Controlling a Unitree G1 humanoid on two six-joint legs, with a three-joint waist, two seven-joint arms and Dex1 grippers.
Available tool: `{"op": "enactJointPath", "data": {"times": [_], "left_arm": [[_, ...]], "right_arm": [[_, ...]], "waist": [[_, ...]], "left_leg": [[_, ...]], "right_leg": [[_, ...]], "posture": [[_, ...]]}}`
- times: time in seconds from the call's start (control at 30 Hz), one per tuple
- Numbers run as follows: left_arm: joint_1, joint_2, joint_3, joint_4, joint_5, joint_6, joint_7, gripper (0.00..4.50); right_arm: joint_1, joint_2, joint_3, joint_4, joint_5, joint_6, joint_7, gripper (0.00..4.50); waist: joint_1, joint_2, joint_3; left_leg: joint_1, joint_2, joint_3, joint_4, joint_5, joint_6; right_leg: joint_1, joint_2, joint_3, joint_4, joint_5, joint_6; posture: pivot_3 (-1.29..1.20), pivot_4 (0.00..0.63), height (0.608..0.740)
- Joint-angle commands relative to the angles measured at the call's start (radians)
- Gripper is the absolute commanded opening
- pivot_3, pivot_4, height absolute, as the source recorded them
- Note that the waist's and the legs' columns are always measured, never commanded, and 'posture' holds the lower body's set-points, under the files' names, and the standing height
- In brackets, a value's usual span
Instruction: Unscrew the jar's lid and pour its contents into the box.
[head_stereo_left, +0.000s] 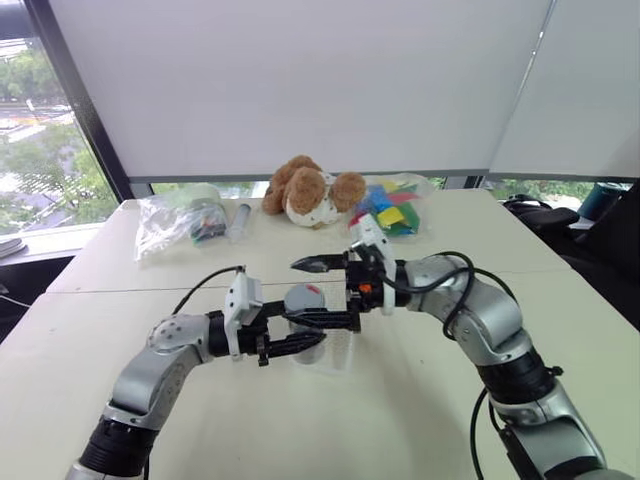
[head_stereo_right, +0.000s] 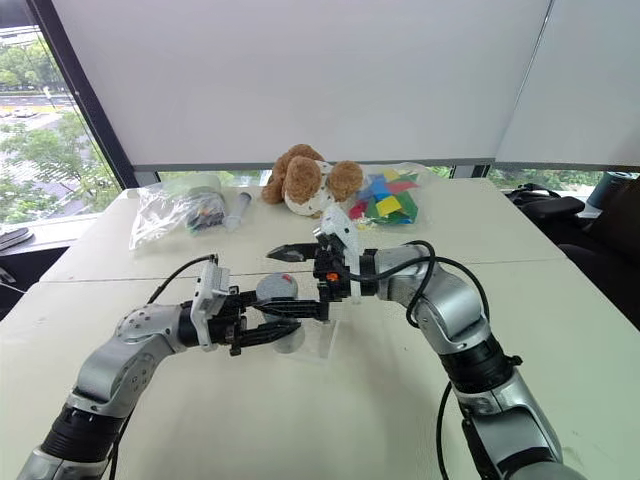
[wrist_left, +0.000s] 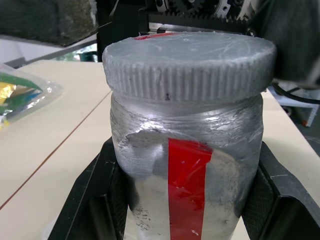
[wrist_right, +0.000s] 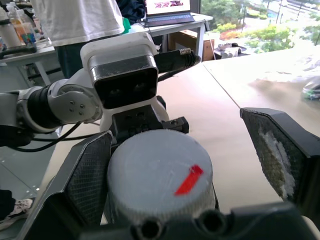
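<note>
My left gripper (head_stereo_left: 300, 335) is shut on the jar (wrist_left: 185, 165), a clear cylinder with a red strip, and holds it upright by its body. The grey lid (wrist_right: 157, 180) carries a red mark and sits on the jar. My right gripper (wrist_right: 182, 165) is open around the lid from the other side: one finger (wrist_right: 85, 180) lies close beside the lid, the other (wrist_right: 280, 150) stands well clear of it. The clear box (head_stereo_left: 338, 352) lies on the table right under the jar. I cannot make out the contents through the jar's cloudy wall.
At the table's far edge sit a brown plush dog (head_stereo_left: 310, 190), a bag of coloured blocks (head_stereo_left: 395, 205), a clear bag (head_stereo_left: 180, 222) and a small tube (head_stereo_left: 240, 220). A person in a white shirt (wrist_right: 80, 20) stands beyond the table, near a desk with a laptop.
</note>
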Motion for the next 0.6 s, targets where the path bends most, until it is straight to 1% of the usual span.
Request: {"op": "enactJointPath", "data": {"times": [0.03,0.27,0.6], "left_arm": [[-0.021,-0.004,-0.003,-0.028,0.0,-0.027,-0.008,2.2],[-0.005,0.003,0.001,-0.037,-0.001,-0.037,-0.018,2.2],[0.009,0.006,0.01,-0.039,0.0,-0.044,-0.015,2.2]], "right_arm": [[-0.042,0.027,-0.004,0.026,-0.023,-0.041,-0.005,4.46],[-0.037,0.024,-0.024,0.063,-0.021,-0.051,0.021,4.46],[0.037,-0.072,-0.116,0.09,0.052,-0.052,0.103,4.46]], "waist": [[-0.001,0.0,0.0],[-0.001,0.0,0.0],[0.0,0.0,0.0]], "left_leg": [[0.0,0.0,0.0,0.0,0.0,0.0],[0.0,0.0,0.0,0.0,0.0,0.0],[0.0,0.0,0.0,0.0,0.0,0.0]], "right_leg": [[0.0,0.0,0.0,0.0,0.0,0.0],[0.0,0.0,0.0,0.0,0.0,0.0],[0.0,0.0,0.0,0.0,0.0,0.0]], "posture": [[0.0,0.15,0.74],[0.0,0.15,0.74],[0.0,0.15,0.74]]}}
